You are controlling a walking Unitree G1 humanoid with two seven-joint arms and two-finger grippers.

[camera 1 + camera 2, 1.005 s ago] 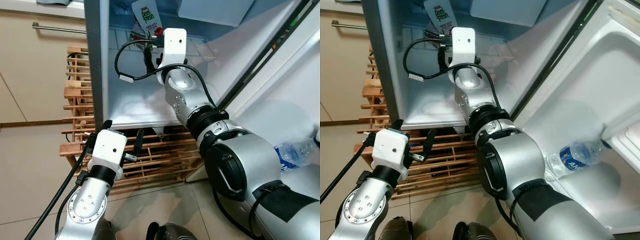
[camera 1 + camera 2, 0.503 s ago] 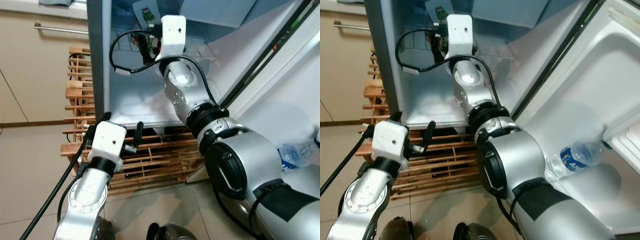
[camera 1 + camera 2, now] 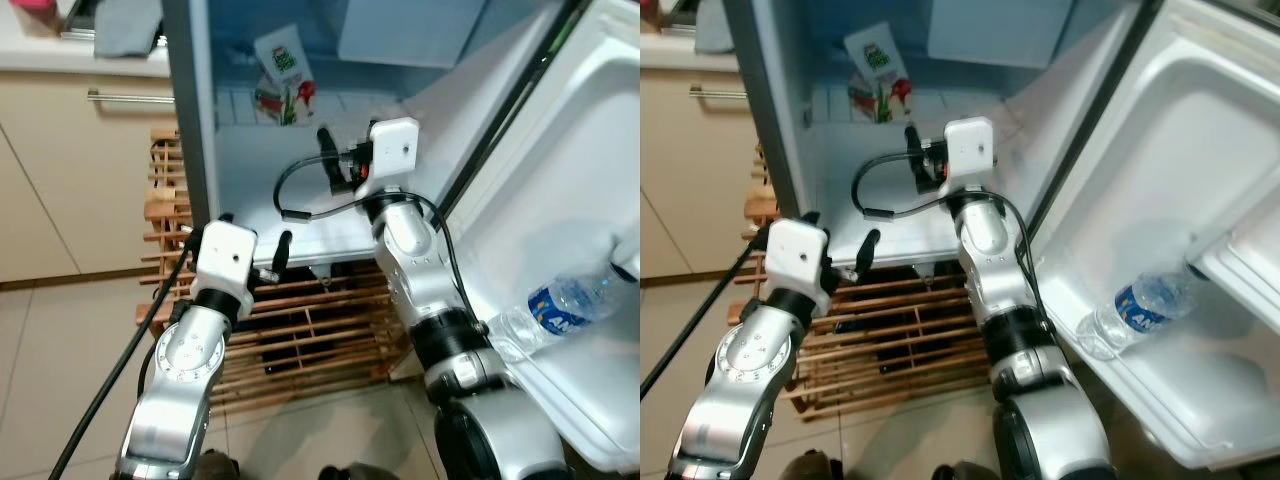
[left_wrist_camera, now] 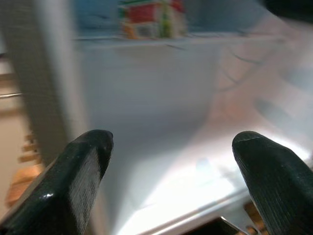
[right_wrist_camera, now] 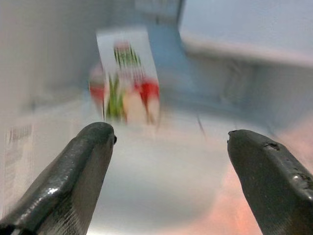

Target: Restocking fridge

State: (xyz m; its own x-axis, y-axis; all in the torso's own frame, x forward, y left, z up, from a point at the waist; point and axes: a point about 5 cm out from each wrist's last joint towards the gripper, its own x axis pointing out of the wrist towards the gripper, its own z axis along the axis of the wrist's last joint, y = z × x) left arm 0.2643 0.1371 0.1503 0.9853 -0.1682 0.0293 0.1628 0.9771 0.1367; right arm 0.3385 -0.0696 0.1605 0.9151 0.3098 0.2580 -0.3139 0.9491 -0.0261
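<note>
A white carton [image 3: 284, 74] with green and red print stands tilted on the wire shelf [image 3: 330, 100] at the back of the open fridge. My right gripper [image 3: 331, 165] hangs inside the fridge, below and in front of the carton, apart from it. In the right wrist view its fingers [image 5: 73, 171] stand wide open with the carton [image 5: 126, 78] ahead and nothing between them. My left gripper [image 3: 252, 238] is open at the fridge's lower front edge; the left wrist view looks in between its fingers [image 4: 73, 176] at the carton [image 4: 151, 18].
A water bottle [image 3: 562, 308] lies in the open door's shelf [image 3: 560, 380] on the right. A wooden slatted rack [image 3: 300, 330] stands under and beside the fridge. On the left are a beige cabinet with a bar handle [image 3: 130, 98] and a grey cloth [image 3: 125, 25] on the counter.
My right gripper has drawn back from the carton and a little up; the carton stays on the shelf. The head camera has pulled back, showing more of the door.
</note>
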